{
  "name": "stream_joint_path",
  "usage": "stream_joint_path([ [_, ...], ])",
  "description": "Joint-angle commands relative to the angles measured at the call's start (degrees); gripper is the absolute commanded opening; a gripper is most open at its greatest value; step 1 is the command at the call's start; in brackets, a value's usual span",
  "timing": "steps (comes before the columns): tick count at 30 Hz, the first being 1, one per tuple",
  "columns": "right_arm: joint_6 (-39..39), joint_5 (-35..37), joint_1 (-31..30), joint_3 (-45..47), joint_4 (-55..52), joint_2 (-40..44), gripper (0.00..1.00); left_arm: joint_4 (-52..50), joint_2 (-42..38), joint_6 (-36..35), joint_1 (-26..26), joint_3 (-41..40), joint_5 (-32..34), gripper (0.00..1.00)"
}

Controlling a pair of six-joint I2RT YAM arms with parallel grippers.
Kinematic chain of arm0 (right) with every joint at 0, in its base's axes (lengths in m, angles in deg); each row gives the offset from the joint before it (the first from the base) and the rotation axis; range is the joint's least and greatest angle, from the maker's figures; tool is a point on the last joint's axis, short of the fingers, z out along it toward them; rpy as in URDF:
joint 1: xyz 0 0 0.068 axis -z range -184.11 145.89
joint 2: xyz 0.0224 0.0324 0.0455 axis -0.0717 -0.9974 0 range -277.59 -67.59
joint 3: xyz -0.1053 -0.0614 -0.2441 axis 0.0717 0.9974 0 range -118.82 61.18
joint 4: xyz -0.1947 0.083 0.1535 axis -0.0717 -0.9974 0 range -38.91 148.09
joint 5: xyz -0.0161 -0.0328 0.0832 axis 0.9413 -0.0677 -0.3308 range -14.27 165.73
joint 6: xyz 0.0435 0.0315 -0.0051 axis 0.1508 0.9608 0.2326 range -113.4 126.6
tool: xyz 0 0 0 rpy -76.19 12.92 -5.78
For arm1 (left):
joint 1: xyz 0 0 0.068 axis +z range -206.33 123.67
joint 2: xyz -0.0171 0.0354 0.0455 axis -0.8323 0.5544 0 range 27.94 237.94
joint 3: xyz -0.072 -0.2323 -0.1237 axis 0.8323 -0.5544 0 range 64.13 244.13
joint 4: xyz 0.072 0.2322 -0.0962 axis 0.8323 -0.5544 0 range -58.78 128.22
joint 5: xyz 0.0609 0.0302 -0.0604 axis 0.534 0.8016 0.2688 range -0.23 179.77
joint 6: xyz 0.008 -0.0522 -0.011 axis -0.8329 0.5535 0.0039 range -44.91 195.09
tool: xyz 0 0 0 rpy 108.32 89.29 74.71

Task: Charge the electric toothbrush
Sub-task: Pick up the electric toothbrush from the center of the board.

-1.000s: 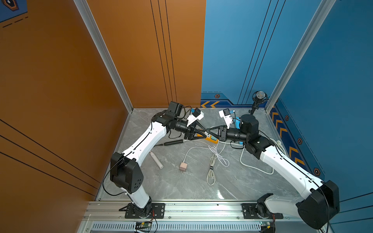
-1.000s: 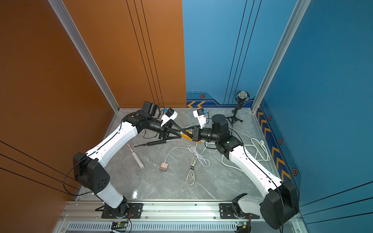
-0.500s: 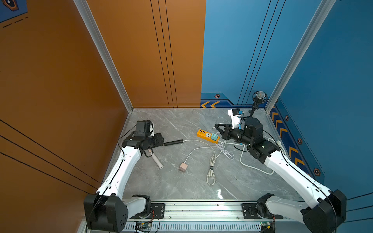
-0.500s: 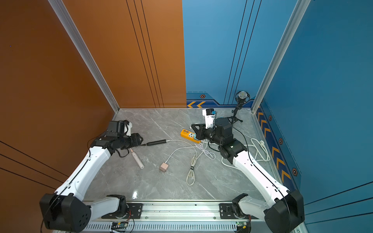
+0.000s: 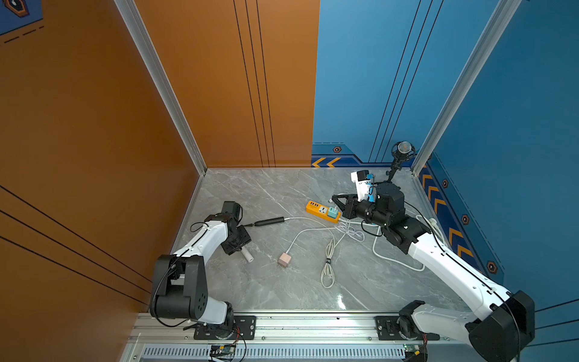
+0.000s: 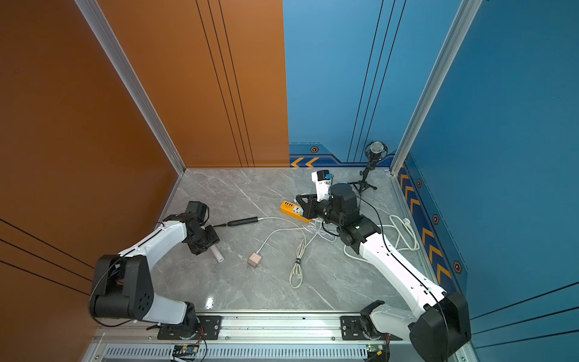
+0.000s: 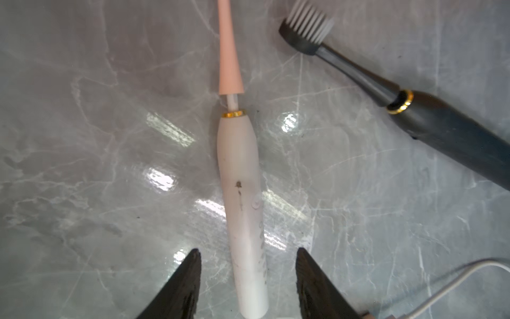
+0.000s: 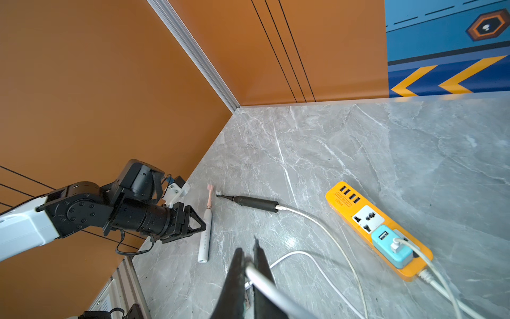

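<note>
Left gripper [image 7: 248,249] stands half open, 1 finger [image 7: 179,290] on each side of the white toothbrush [image 7: 238,171] handle, not touching it. Right gripper [image 8: 247,245] is closed on a white cable [image 8: 265,284]; the black toothbrush [image 8: 256,203] lies ahead of it.

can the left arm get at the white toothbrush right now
Probably yes: the open jaws of the left arm stand either side of the handle of the white toothbrush, with nothing else between them. The black toothbrush lies apart, off to one side.

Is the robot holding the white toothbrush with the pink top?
No, the white toothbrush lies on the table, and the left gripper stands open around it without touching.
</note>
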Motion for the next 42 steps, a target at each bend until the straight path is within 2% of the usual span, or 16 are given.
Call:
stream_joint_path([
  [1,-1.9,1.2,-0.4,0.6,-2.2,2.2,0.00,-0.1,1.5,1.5,-0.4,1.2,2.5,0.54],
  [8,-2.0,1.5,-0.4,0.2,-2.1,1.9,0.00,0.2,4.8,2.7,-1.2,-0.6,1.9,0.39],
  [12,-2.4,1.5,-0.4,0.2,-1.9,1.7,0.00,0.6,5.3,3.9,-2.0,-1.0,1.6,0.34],
  [18,-5.7,2.4,-0.4,0.8,-1.9,2.1,0.00,1.2,5.4,5.1,-2.3,-1.2,-1.6,0.12],
  [21,-11.9,2.6,-0.4,1.3,-1.9,2.9,0.00,1.1,2.9,5.2,-2.1,-0.7,-3.8,0.09],
  [26,-26.5,-0.2,-0.6,1.0,-3.3,3.6,0.00,1.1,-2.7,9.2,-2.0,1.4,-11.4,0.06],
  [30,-35.8,-4.0,-2.0,-0.1,-4.6,3.0,0.02,1.1,-7.3,15.9,-2.3,4.4,-17.2,0.03],
  [33,-46.7,-4.6,-5.3,0.6,-4.0,2.6,0.02,1.1,-9.5,22.3,-3.9,8.8,-20.1,0.00],
  [36,-56.9,-2.6,-9.8,1.0,-2.1,1.9,0.00,1.1,-10.0,29.3,-5.9,13.6,-22.1,0.00],
  [38,-61.0,-3.0,-11.7,1.3,0.6,1.1,0.00,1.1,-9.5,34.0,-6.9,16.1,-24.4,0.00],
  [42,-71.7,-6.2,-15.0,0.9,3.6,-0.7,0.00,1.3,-6.1,36.2,-9.2,23.6,-29.4,0.00],
])
